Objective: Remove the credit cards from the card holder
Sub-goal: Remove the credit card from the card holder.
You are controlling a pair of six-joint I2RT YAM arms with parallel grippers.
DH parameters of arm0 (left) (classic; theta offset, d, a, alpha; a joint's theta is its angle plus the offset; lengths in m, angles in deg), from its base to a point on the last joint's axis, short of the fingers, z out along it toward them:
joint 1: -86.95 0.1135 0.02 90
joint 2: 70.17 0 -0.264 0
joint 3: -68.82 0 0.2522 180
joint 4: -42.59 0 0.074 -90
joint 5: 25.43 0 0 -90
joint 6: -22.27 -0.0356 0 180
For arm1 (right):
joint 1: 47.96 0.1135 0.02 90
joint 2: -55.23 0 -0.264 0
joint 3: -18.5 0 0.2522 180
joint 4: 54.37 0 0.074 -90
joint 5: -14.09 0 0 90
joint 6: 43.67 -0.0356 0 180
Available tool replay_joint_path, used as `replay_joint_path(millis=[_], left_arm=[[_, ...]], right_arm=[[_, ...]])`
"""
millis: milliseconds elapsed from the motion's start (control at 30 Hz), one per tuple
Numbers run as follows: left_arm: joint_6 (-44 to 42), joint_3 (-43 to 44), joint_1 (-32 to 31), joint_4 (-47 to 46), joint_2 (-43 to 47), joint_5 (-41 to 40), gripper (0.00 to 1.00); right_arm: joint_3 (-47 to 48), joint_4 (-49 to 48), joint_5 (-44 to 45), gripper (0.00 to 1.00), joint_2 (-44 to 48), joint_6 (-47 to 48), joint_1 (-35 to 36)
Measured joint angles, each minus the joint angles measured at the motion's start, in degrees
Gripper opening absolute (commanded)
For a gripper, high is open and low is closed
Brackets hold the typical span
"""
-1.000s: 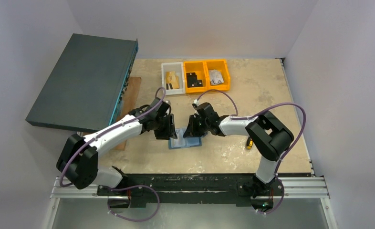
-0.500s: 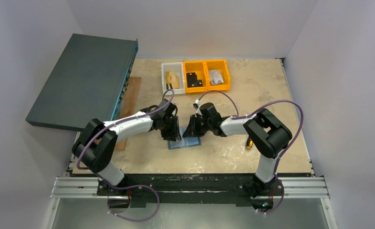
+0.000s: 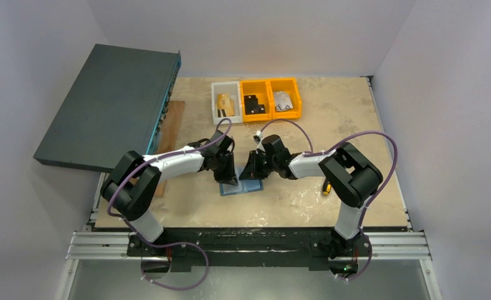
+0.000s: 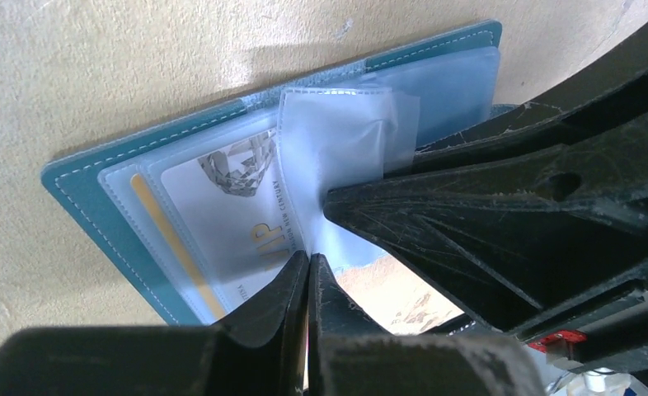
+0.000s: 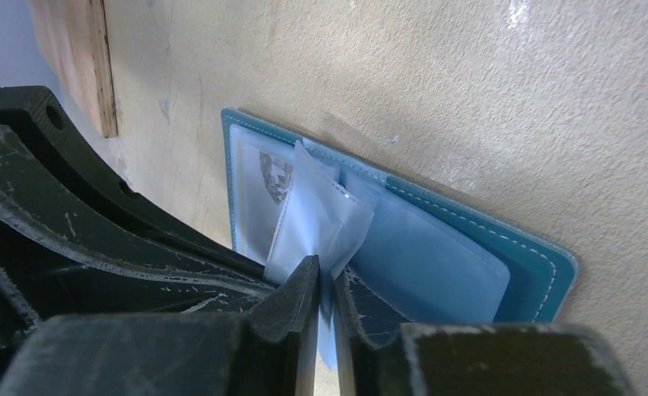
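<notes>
The card holder (image 3: 249,186) lies open and flat on the table (image 3: 330,125), near its middle, with the left hand (image 3: 230,181) at its left half and the right hand (image 3: 248,175) at its right half, the two almost touching over it. In the left wrist view the left hand (image 4: 307,262) has its jaws pressed together, tips on the clear sleeve over the credit cards (image 4: 222,210); whether they pinch anything cannot be told. The cards sit in the pockets of the card holder (image 4: 82,177): a silvery-grey one on top and a gold edge (image 4: 171,241) showing just beside it underneath. In the right wrist view the right hand (image 5: 325,276) is narrowed onto one clear pocket leaf (image 5: 316,219) of the card holder (image 5: 535,264), which stands up from the spine between its fingers. At the far edge of the table three small bins stand side by side, touching: a white bin (image 3: 213,103) with a tan piece (image 3: 225,105), an orange bin (image 3: 255,83) with black pieces (image 3: 253,104), and a second orange bin (image 3: 298,100) with a grey piece (image 3: 283,100). A dark flat box (image 3: 105,106) leans off the table's left side, beside a wooden board (image 3: 168,134).
</notes>
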Motion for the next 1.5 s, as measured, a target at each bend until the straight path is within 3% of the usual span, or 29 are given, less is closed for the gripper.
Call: replay_joint_path(millis=[167,300,467,933,1200,1433,1500], left_arm=[[0.0,0.0,0.0,0.4,0.6,0.0,0.0],[-0.1,0.0,-0.1,0.9,2.8,-0.1,0.0],[-0.2,0.0,-1.1,0.9,4.6,-0.4,0.0],[-0.6,4.9,-5.5,0.9,2.2,-0.2,0.16],[-0.8,10.7,-6.8,0.5,-4.2,1.8,0.39],[-0.8,12.4,-7.9,0.3,-8.2,3.3,0.41],[-0.8,12.6,-8.0,0.1,-9.1,3.8,0.46]], right_arm=[[0.0,2.2,0.6,0.4,2.1,-0.2,0.2],[0.1,7.0,2.1,0.51,5.4,0.2,0.2],[2.0,12.6,4.1,0.57,9.2,0.6,0.1],[4.2,25.2,15.5,0.61,17.8,2.8,-5.2],[1.5,27.6,17.2,0.61,21.6,3.9,-8.2],[0.6,28.4,17.2,0.61,22.7,4.1,-8.3],[0.6,28.4,17.2,0.61,22.7,4.1,-8.3]])
